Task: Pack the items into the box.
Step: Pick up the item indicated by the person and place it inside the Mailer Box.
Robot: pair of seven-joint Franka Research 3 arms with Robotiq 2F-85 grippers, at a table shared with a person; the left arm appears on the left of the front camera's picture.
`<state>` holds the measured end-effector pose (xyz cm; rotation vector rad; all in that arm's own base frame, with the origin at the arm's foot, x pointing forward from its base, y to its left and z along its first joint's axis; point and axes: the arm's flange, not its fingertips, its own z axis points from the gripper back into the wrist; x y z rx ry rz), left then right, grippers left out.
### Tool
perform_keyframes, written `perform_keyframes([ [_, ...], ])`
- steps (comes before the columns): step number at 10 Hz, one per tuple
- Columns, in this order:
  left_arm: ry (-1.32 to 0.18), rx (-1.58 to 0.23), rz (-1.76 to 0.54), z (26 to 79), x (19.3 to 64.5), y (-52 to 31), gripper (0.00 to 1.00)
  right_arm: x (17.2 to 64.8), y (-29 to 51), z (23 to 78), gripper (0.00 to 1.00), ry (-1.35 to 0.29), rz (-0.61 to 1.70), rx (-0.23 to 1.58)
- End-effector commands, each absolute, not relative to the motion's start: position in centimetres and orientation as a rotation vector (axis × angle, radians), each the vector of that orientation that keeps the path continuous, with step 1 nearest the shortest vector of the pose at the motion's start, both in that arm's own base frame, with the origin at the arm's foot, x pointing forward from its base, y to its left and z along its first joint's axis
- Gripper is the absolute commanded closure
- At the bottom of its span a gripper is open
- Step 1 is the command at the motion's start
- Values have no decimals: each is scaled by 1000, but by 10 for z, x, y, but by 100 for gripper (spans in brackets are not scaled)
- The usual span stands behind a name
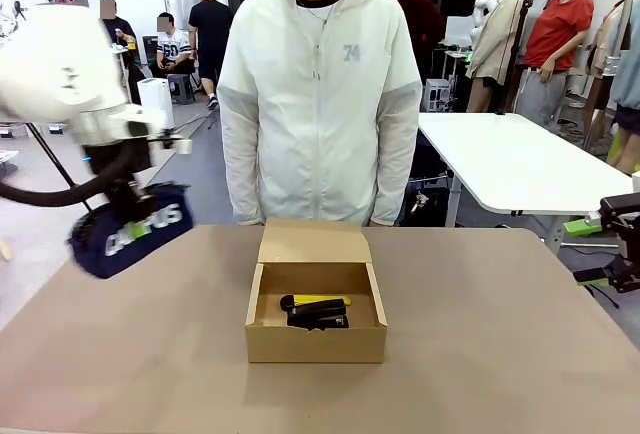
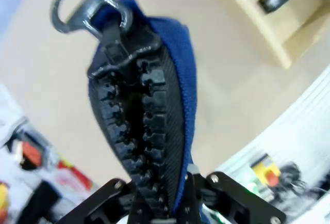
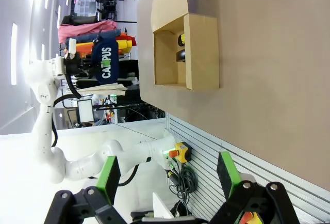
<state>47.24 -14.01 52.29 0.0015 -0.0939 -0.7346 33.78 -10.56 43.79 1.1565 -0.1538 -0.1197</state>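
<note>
Near the middle of the tabletop [image 1: 500, 334] the box [image 1: 316, 342] sits with its lid folded back, ready for filling from above. Over the left edge the pencil case [image 1: 135, 234] hangs in the air, clenched at its zip by the left gripper [image 2: 157, 203], probably for carrying across; the right gripper [image 3: 167, 162] waits spread and empty. Inside the box lie the knife [image 1: 320, 301] and the stapler [image 1: 318, 318].

A wide table [image 1: 500, 334] with a plain tan-brown top fills the foreground; one thing rests directly on it, a small brown cardboard box [image 1: 315, 342], near the middle; the box stands open, its hinged flap folded back toward the far edge.
</note>
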Motion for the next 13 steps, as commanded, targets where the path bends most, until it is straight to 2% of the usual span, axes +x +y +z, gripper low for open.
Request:
perform_keyframes([
  [1,-169,-53,-1009,527,502,-207,100,337,-108,442,0,-145,-114,1153],
  [4,-168,-119,-1413,507,504,-320,100,337,-108,442,0,-145,-114,1153],
  [5,-190,-225,-1505,499,496,-346,100,337,-108,442,0,-145,-114,1153],
  [7,-160,-249,-1590,483,476,-376,100,337,-108,442,0,-145,-114,1153],
  [9,-62,-167,-1600,459,473,-392,100,337,-108,442,0,-145,-114,1153],
  [13,48,-145,-1503,399,481,-401,100,337,-108,442,0,-145,-114,1153],
])
